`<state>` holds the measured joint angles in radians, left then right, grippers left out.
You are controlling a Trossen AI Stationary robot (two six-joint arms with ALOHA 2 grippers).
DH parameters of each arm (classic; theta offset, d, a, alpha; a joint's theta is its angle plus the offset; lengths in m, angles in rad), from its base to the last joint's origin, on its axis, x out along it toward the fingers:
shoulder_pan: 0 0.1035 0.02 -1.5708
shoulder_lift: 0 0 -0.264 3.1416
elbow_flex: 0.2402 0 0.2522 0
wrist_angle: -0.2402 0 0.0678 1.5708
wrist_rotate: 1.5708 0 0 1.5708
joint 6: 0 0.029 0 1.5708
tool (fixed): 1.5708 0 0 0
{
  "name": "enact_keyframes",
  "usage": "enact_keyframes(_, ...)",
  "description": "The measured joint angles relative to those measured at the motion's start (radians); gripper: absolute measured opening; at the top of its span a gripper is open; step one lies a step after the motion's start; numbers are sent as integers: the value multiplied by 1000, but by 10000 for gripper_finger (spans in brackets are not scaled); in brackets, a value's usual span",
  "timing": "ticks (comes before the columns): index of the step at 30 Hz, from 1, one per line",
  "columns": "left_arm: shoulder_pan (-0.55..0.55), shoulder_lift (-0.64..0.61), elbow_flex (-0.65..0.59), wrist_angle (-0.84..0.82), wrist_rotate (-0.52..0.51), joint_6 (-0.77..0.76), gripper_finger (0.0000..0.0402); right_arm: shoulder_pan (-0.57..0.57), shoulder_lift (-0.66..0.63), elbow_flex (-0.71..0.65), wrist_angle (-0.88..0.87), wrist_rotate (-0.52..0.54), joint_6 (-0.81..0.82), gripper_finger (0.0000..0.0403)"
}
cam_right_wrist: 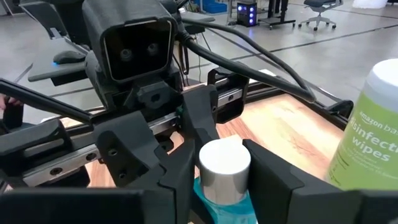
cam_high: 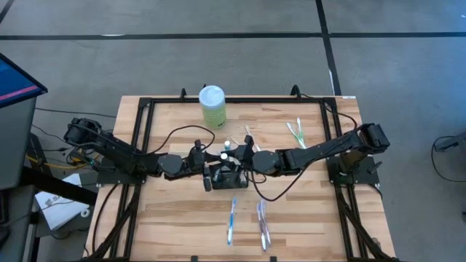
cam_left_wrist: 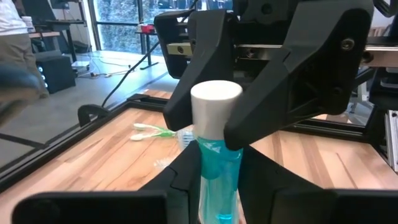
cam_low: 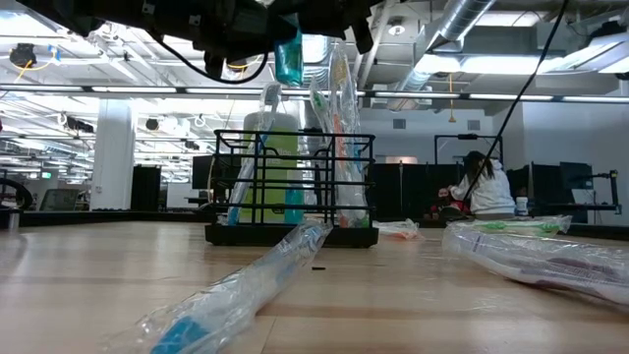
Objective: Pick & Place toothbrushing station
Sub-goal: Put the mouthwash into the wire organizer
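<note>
The toothbrushing station [cam_high: 226,180], a black wire caddy [cam_low: 290,236], stands mid-table with wrapped toothbrushes upright in it. Above it hangs a teal tube [cam_left_wrist: 219,171] with a white cap [cam_right_wrist: 224,165], also seen in the low view [cam_low: 288,59]. My left gripper [cam_high: 218,157] reaches in from the table's left and is shut on the tube [cam_left_wrist: 219,186]. My right gripper [cam_high: 242,156] reaches in from the right, and its fingers [cam_left_wrist: 199,87] stand close on either side of the cap with a thin gap on one side [cam_right_wrist: 224,186]. My left gripper pinches the teal tube's body just below the cap [cam_left_wrist: 219,163] between its two fingers [cam_left_wrist: 186,183]. It comes in level from the table's left. The tube stands upright, cap up, its lower end [cam_low: 288,79] clear above the caddy's rim.
A pale green wipes bottle [cam_high: 212,104] stands at the far edge. Wrapped toothbrushes lie near the front [cam_high: 232,218] [cam_high: 262,222], and green ones at the far right [cam_high: 295,132]. A black frame [cam_high: 145,131] rims the table. A person [cam_low: 482,187] sits in the room behind.
</note>
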<state>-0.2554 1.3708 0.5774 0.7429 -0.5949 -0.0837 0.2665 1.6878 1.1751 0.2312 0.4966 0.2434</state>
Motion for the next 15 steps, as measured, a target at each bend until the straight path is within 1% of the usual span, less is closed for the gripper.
enact_keyframes(5, 1, 0, -1, 2, 21, -2, 70, 0, -8, 0, -17, -3, -25, 110)
enact_keyframes(15, -6, -1, 1, -58, 34, -56, 70, 0, -6, -2, -33, -9, -62, 112)
